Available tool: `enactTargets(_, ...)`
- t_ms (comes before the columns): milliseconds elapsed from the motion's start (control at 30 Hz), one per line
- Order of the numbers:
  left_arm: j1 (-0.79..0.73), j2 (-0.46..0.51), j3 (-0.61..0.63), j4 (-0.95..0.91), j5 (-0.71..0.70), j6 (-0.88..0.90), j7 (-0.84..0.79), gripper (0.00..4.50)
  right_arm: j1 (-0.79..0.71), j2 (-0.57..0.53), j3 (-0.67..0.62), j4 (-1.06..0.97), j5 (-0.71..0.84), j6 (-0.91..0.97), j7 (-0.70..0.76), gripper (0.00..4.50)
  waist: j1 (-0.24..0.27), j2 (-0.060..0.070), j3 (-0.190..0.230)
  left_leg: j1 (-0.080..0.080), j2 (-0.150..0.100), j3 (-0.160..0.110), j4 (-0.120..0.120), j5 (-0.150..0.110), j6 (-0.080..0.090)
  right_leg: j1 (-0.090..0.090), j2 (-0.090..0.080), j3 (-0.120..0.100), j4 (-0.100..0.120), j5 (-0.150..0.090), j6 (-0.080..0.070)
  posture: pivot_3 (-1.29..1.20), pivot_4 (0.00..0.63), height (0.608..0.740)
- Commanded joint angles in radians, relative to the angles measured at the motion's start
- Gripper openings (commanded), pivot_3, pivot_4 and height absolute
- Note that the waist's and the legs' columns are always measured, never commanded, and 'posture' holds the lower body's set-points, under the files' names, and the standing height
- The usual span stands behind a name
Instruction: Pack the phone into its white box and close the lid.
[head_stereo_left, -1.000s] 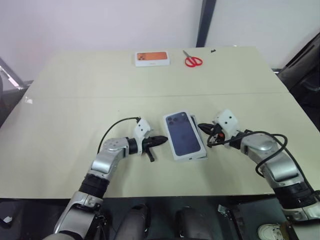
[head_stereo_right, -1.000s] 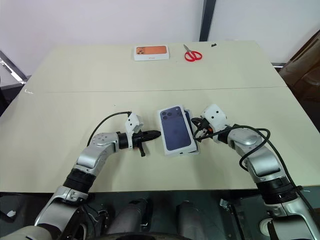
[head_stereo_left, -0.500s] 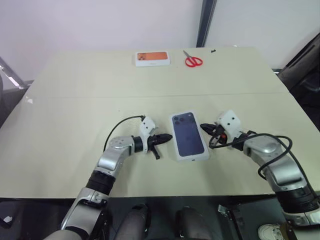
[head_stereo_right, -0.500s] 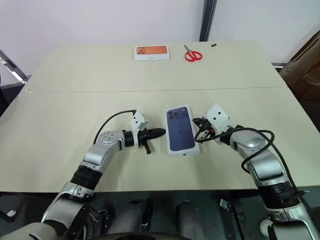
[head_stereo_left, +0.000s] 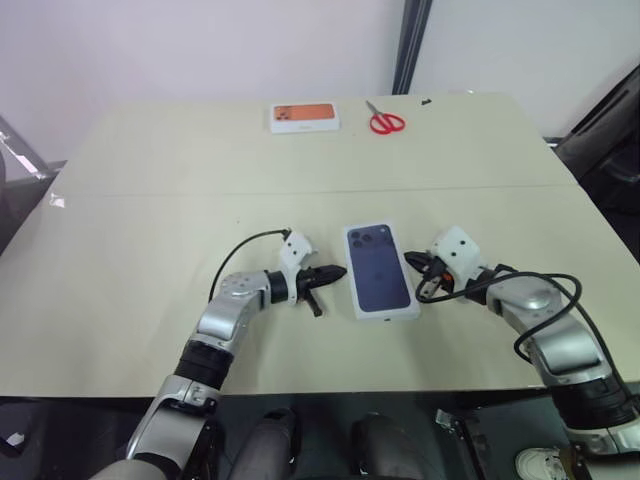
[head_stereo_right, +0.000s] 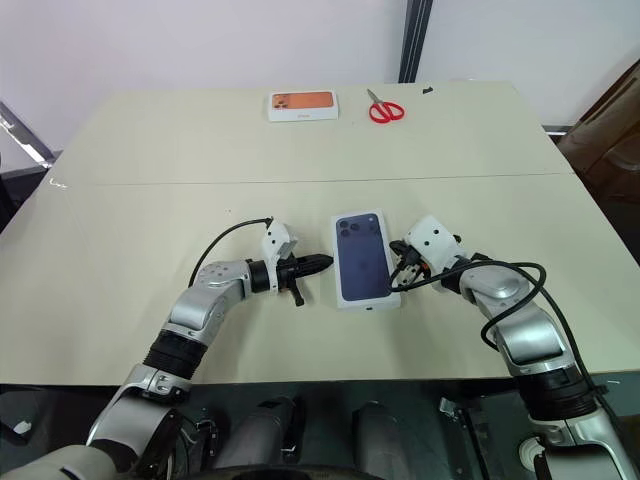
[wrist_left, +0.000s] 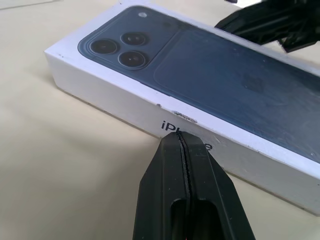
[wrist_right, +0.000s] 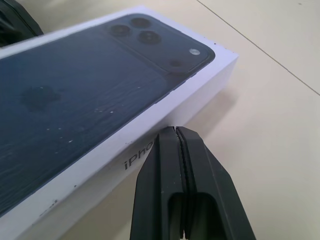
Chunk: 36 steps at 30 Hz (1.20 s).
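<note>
Claws (head_stereo_left: 338, 271) (head_stereo_left: 407, 260) pinched closed, flanking lid (head_stereo_left: 380, 270).

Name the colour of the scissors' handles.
Red; the scissors show best in the left eye view.

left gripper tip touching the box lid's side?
Cannot tell. In the left wrist view the shut left gripper overlaps the lid side wall; neither contact nor gap shows plainly.

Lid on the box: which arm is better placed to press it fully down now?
Probably either; slight edge to the left. Both the left gripper and right gripper are shut, flanking the lid. In the left wrist view its tip looks against the lid's side wall.
</note>
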Motion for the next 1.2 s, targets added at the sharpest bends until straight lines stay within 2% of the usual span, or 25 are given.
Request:
enactTargets(33,-0.024,-0.004,0.008,-0.038,-0.017,-0.021,-0.008,0.00,-0.020,0.005,0.002,-0.005,-0.014,-0.031,0.022,0.03,0.000,0.000,0.000,0.000,0.000,0.000,0.000,0.000,0.000,0.000,0.000,0.000,0.000,0.000,0.000,0.00,0.150,0.734)
enactTargets(500,-0.018,-0.006,0.015,-0.031,-0.010,-0.028,0.015,0.00,-0.029,0.009,-0.020,0.024,-0.070,-0.067,0.027,0.03,0.000,0.000,0.000,0.000,0.000,0.000,0.000,0.001,-0.001,0.000,0.000,0.000,0.000,0.000,0.000,0.00,0.150,0.734)
enactTargets(767,-0.092,-0.028,0.079,-0.029,-0.066,-0.009,0.046,0.00,-0.103,0.078,-0.112,0.006,0.064,-0.025,0.038,0.03,-0.001,0.000,0.000,0.000,0.000,0.000,0.000,0.002,-0.004,0.000,0.000,0.000,0.001,0.000,0.000,0.00,0.150,0.734)
enactTargets(933,-0.145,-0.085,0.055,0.043,-0.045,-0.053,0.051,0.00,-0.052,0.076,-0.039,-0.067,0.085,-0.036,0.130,0.03,-0.001,0.000,0.000,0.000,0.000,0.000,0.001,0.002,-0.004,0.000,0.000,0.000,0.001,0.000,0.000,0.00,0.150,0.734)
enactTargets(1000,-0.161,-0.100,0.014,0.109,0.002,-0.078,0.048,0.00,-0.009,0.048,0.011,-0.080,0.035,-0.060,0.153,0.03,0.002,0.000,0.000,0.000,0.000,0.000,0.001,0.002,-0.004,0.000,0.000,0.000,0.001,0.000,0.000,0.00,0.150,0.734)
enactTargets(1067,-0.167,-0.090,-0.056,0.192,0.090,-0.123,0.054,0.00,0.028,0.009,0.063,-0.073,-0.031,-0.083,0.169,0.03,0.001,0.000,0.000,0.000,0.000,0.000,0.001,0.002,-0.003,0.000,0.000,0.000,0.001,0.000,0.000,0.00,0.150,0.734)
enactTargets(1200,-0.157,-0.062,-0.134,0.271,0.164,-0.124,0.015,0.00,0.073,-0.032,0.102,-0.062,-0.075,-0.054,0.176,0.03,-0.001,-0.002,-0.003,0.002,0.000,0.000,0.001,0.001,-0.002,0.002,0.001,-0.001,0.001,0.000,0.000,0.00,0.150,0.734)
